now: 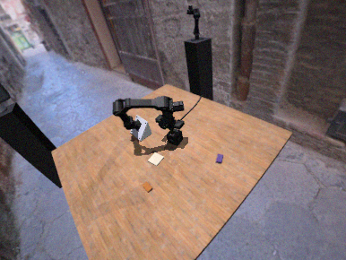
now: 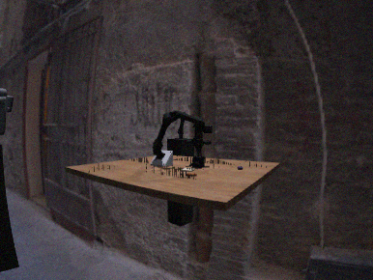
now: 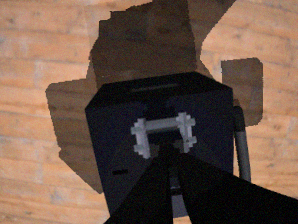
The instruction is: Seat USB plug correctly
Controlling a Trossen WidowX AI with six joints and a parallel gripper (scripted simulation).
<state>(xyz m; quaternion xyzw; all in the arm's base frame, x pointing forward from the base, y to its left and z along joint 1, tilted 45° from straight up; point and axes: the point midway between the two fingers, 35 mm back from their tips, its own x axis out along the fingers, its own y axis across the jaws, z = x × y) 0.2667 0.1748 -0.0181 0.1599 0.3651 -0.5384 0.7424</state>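
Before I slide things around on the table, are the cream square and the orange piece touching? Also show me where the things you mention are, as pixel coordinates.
Apart: the top view shows bare wood between the cream square (image 1: 156, 159) and the orange piece (image 1: 147, 186).

Hand (image 1: 175, 130) (image 2: 198, 154) (image 3: 170, 165) low, fingers nearly together.

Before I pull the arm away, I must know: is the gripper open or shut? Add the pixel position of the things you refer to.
Shut (image 3: 171, 150), on something; its dark fingers converge above the cube.
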